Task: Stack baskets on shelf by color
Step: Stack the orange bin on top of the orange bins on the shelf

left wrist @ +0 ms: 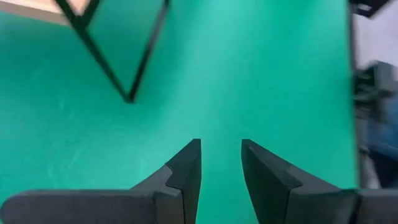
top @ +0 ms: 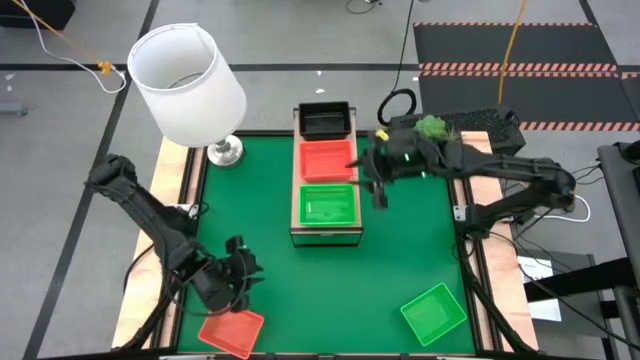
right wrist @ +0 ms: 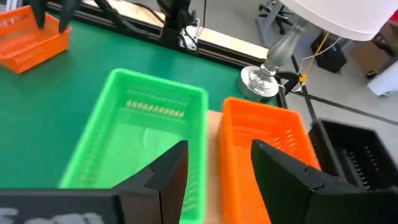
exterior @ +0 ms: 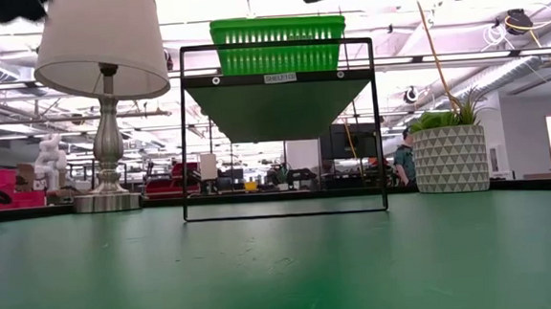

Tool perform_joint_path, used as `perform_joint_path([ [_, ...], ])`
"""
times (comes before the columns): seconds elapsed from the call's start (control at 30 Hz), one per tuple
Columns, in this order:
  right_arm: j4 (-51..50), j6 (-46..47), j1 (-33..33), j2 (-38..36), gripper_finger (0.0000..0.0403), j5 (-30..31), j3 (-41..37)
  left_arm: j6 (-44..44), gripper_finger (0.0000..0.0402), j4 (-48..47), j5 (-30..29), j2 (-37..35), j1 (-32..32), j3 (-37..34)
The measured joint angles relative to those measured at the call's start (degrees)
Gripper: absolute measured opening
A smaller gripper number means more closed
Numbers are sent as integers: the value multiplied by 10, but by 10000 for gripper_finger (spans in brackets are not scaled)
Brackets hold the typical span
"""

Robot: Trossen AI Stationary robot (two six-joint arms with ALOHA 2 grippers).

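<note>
At the near edge of the green desk (top: 400,240) lie two loose baskets. An orange-red basket (top: 231,331) sits at the near left corner. A green basket (top: 433,313) sits tilted at the near right.

The left pincer (top: 243,268) hangs just past the orange-red basket, close to it but not touching. Its two dark fingers (left wrist: 184,174) are a little way apart, with only bare green desk between them. It holds nothing.

Farther back, in the middle of the desk, stands the shelf (top: 296,200). Three baskets sit on it in a row. The green shelf basket (top: 329,204) is nearest. Next comes the orange-red shelf basket (top: 327,160). The black basket (top: 324,120) is at the far end.

The right pincer (top: 375,182) hovers beside the shelf, by the gap between the green and orange-red baskets there. Its fingers (right wrist: 171,168) are apart and hold nothing.

A white lamp (top: 190,85) stands at the far left corner. A potted plant (exterior: 451,149) stands at the far right.
</note>
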Motion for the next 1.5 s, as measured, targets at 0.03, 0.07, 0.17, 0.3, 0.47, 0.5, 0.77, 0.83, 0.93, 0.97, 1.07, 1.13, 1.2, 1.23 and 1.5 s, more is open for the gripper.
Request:
perform_joint_path([
  [0.03, 12, 7, 17, -12, 169, 18, -20, -2, 117, -17, 5, 3, -9, 17],
  [0.07, 24, 16, 35, -22, 169, 38, -39, -1, 117, -30, 7, 11, -17, 36],
  [0.17, 53, 47, 84, -55, 169, 92, -92, 17, 117, -66, 36, 44, -40, 83],
  [0.3, 68, 95, 140, -91, 169, 136, -146, 8, 117, -67, 81, 75, -74, 113],
  [0.47, 70, 145, 187, -120, 169, 162, -194, -75, 117, -67, 154, 119, -107, 117],
  [0.5, 74, 150, 193, -122, 169, 162, -202, -92, 117, -67, 171, 128, -112, 118],
  [0.77, 91, 139, 212, -126, 169, 158, -226, -172, 117, -68, 239, 166, -172, 118],
  [0.83, 85, 146, 217, -126, 169, 159, -226, -193, 117, -67, 237, 166, -189, 118],
  [0.93, 81, 149, 225, -126, 169, 158, -226, -201, 117, -67, 231, 166, -214, 118],
  [0.97, 82, 149, 227, -126, 169, 158, -226, -200, 117, -67, 226, 166, -225, 118],
  [1.07, 82, 149, 232, -126, 169, 158, -226, -199, 117, -68, 206, 168, -250, 118],
  [1.13, 82, 149, 233, -126, 169, 158, -226, -201, 117, -70, 188, 168, -262, 118],
  [1.2, 82, 149, 233, -126, 169, 158, -226, -210, 117, -71, 181, 169, -265, 118],
  [1.23, 82, 148, 232, -126, 169, 158, -226, -215, 117, -72, 177, 170, -267, 117],
  [1.5, 82, 140, 232, -126, 169, 160, -226, -221, 117, -70, 170, 197, -271, 107],
])
